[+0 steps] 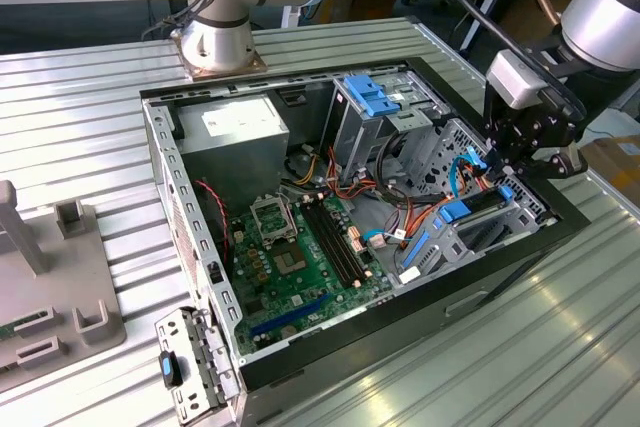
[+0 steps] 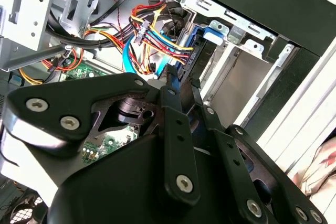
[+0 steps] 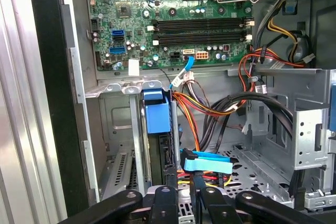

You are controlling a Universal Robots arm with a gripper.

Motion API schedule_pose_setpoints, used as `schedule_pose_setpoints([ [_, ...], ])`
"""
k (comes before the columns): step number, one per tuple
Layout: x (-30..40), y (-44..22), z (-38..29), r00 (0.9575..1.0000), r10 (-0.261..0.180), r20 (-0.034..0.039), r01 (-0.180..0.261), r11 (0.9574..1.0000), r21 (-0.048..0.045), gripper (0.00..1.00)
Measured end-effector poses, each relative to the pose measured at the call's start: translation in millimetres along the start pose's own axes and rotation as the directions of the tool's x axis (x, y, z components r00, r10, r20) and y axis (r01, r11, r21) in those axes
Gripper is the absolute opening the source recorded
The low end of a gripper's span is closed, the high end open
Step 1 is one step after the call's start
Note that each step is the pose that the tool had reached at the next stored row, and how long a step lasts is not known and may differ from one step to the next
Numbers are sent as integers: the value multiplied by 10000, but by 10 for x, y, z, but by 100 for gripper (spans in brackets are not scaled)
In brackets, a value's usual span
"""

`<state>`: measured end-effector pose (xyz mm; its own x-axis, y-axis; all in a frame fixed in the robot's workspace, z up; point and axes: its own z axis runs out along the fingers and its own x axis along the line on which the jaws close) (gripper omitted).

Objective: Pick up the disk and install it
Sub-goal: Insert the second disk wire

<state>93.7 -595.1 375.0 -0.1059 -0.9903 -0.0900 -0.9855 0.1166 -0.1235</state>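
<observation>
1. Ribbed metal worktop (image 1: 560,327) carries one open computer case (image 1: 170,187); one green motherboard (image 1: 300,257) lies inside, its print too small to read.
2. One disk (image 3: 157,111), blue carrier end showing, stands in the drive cage (image 3: 118,129) at the case corner; its body is mostly hidden by the cage.
3. One pincer (image 1: 530,147) hangs just above that cage. Whether its fingers are apart or together cannot be told.
4. Label on the power supply (image 1: 225,127) is illegible.
</observation>
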Motion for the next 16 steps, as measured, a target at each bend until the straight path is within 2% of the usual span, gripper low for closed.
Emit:
schedule_pose_setpoints([
  [7,-1,-5,0,10000,-1,-1,1,10000,-4,24],
  [9,-5,-31,4,10000,1,-2,-1,10000,-13,24],
  [12,-15,-144,26,10000,1,-2,-1,10000,-17,24],
  [14,-19,-172,31,10000,1,-4,-1,10000,-17,24],
  [16,-21,-173,33,10000,2,-1,-2,10000,-17,24],
])
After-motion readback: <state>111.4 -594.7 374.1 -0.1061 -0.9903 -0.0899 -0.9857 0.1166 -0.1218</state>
